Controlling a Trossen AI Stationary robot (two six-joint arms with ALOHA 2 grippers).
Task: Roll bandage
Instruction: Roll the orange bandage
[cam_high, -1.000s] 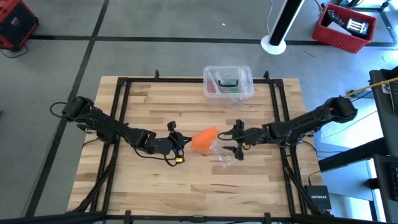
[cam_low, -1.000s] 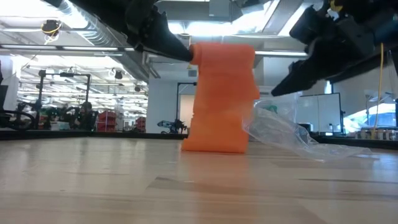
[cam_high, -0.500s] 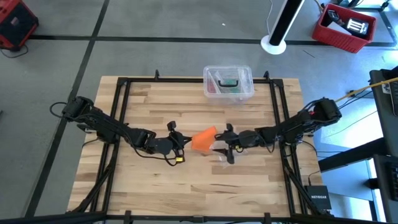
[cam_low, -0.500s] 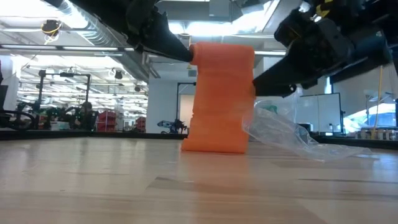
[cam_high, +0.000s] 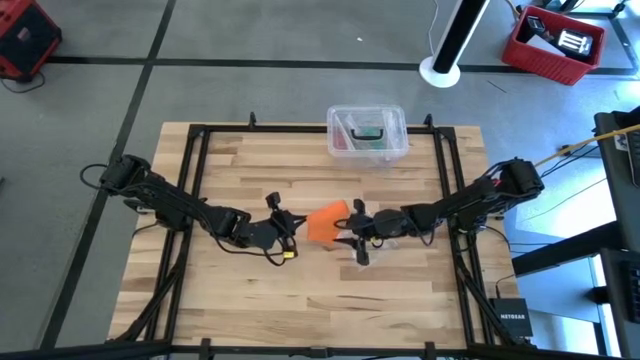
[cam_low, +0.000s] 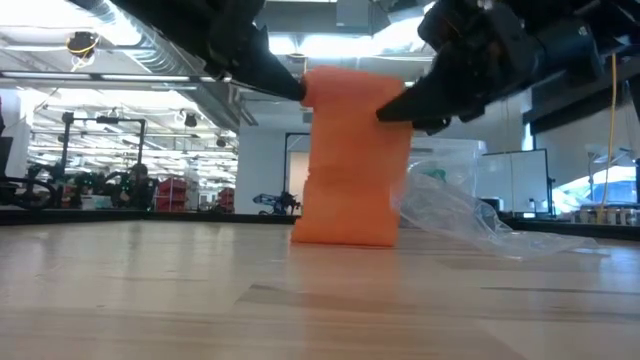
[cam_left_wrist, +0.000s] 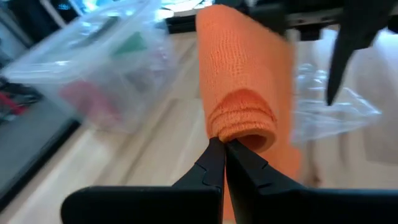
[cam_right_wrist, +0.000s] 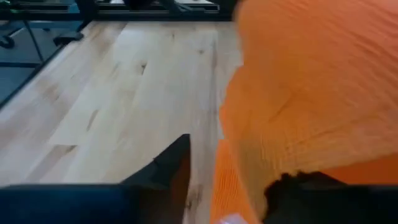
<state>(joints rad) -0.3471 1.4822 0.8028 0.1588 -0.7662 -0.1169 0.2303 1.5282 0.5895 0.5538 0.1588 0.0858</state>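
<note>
We hold the bandage (cam_high: 327, 222) up off the middle of the desk (cam_high: 230, 300), its rolled top end pinched by our left gripper (cam_left_wrist: 222, 149), whose fingers are clenched on the inner edge of the coil. The loose orange tail hangs down and flat to the wood in the low view. Our right gripper (cam_high: 352, 236) sits at the bandage's other side with its fingers spread; one dark finger (cam_right_wrist: 168, 163) shows beside the fabric and the cloth lies between the two, not yet pinched as far as we can judge.

The risks from here, as we judge them:
- The left pinch is only on a thin edge of fabric, so a tug from the right side could pull the coil free and let it unwind.
- The stretchy cloth could be wound askew, giving a cone instead of a neat cylinder, if the right gripper closes off-centre.
- The crumpled clear wrapper (cam_low: 455, 218) lies just beside the tail and could get dragged into the roll.

A clear plastic box (cam_high: 367, 133) stands at the far edge of the desk, well apart. The only writing we can read is "NETGEAR" on a dark device (cam_high: 512, 321) beside the desk.
</note>
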